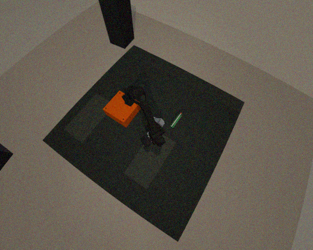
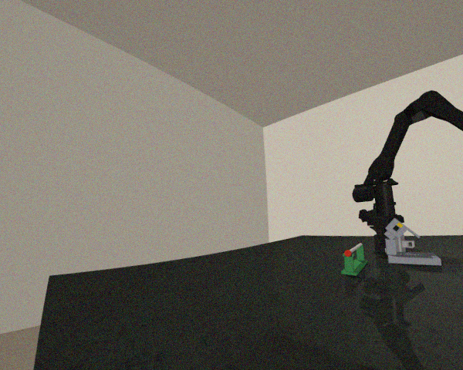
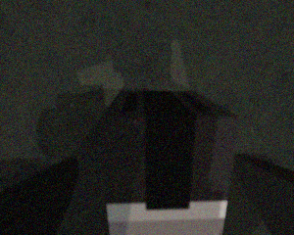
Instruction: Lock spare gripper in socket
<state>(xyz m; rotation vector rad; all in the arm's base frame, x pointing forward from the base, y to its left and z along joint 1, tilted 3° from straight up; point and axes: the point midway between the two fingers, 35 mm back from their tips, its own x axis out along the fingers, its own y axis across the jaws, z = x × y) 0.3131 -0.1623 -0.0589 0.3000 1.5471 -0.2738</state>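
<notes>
The lock pin (image 2: 347, 253), white with a red head, lies along the top of a green stand (image 1: 178, 121) (image 2: 353, 267). The grey mount (image 1: 159, 122) (image 2: 415, 259) stands beside my arm, with a tilted upper block carrying a yellow mark. The spare gripper, with a black body and a pale block (image 3: 167, 217), lies on its side below the wrist camera. My gripper (image 2: 379, 240) (image 3: 157, 163) points down and is open, its fingers low on either side of the spare gripper. Nothing is gripped. The arm hides most of the spare gripper in the top view.
The orange base block (image 1: 120, 109) lies near the arm's root on the dark table (image 1: 194, 88). Two paler rectangles mark the table. The mount is close beside my fingers, and the green stand is a little farther off.
</notes>
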